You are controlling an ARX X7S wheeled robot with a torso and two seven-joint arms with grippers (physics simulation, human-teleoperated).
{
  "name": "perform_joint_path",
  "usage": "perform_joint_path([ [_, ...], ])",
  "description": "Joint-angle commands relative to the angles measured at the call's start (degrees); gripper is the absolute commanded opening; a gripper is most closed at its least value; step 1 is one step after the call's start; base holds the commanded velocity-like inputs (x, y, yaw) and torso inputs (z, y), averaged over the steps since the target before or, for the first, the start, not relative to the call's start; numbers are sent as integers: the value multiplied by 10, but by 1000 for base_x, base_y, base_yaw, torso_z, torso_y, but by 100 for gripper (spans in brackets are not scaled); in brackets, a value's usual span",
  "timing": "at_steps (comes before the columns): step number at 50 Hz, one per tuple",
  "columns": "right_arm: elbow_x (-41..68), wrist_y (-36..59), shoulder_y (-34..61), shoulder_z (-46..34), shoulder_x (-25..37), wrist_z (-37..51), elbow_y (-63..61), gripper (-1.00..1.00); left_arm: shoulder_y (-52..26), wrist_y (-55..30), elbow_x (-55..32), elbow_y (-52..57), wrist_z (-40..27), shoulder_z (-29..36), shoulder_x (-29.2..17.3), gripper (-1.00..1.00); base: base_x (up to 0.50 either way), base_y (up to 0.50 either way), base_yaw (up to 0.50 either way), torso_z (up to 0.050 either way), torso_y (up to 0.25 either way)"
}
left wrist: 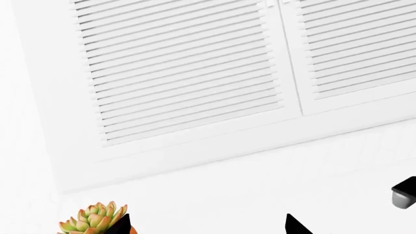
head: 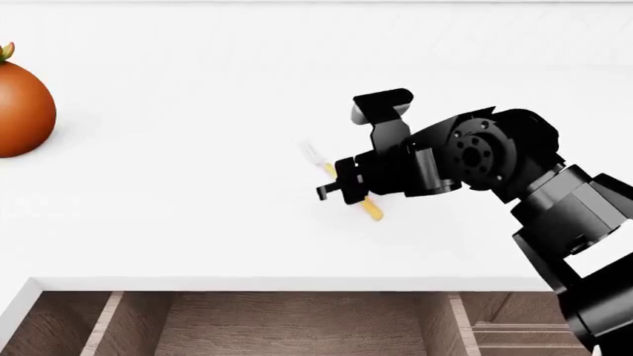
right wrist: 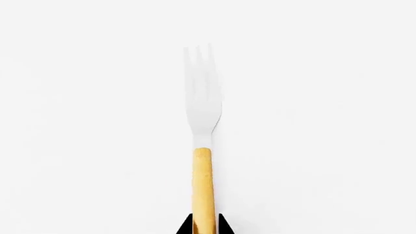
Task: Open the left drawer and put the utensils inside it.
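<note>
Left wrist view: white louvred shutters (left wrist: 188,68) across most of the frame, plain white wall beneath. Low down, a green-and-pink succulent (left wrist: 94,219) in an orange pot. Only two dark tips of the left gripper (left wrist: 208,228) peeking in at the frame edge, set wide apart with nothing between them. A black-and-grey piece of the other arm at the side. No utensil or drawer here.

Head view: fork (head: 342,183) flat on the white countertop (head: 178,208), pale head pointing away and to the left, yellow handle slanting back toward the counter's front edge. Right gripper (head: 346,189) bent down over the handle from the right, black wrist and elbow folded behind; grip impossible to judge from here. Round orange pot (head: 20,111) far off at the left, well apart. Below the counter edge, the left drawer (head: 287,322) pulled open, brown wood-grain floor with dividers showing, nothing visible inside. Bare counter on all sides of the fork.

Right wrist view: fork (right wrist: 203,146) lengthwise, whitish tines and neck, yellow handle running between the two black fingertips (right wrist: 186,225) of the right gripper (right wrist: 202,225). Tips tight against the handle on both sides, clamped on it. Blank white surface all around.
</note>
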Motion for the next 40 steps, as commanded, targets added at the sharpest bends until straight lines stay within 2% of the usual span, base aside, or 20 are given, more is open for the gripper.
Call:
perform_joint_path([
  [1,40,16,-11,-20,2,-4,-15,-100,2,1,1,1,1,-1,0,100,0,0,0,0,0],
  [14,47,9,18,3,30,32,-56,-100,2,6,3,1,4,0,-4,100,0,0,0,0,0],
  [30,74,36,48,23,89,121,-185,-100,5,8,5,4,4,2,-3,100,0,0,0,0,0],
  [40,89,78,48,16,168,167,-318,-100,5,12,6,5,5,2,-5,100,0,0,0,0,0],
])
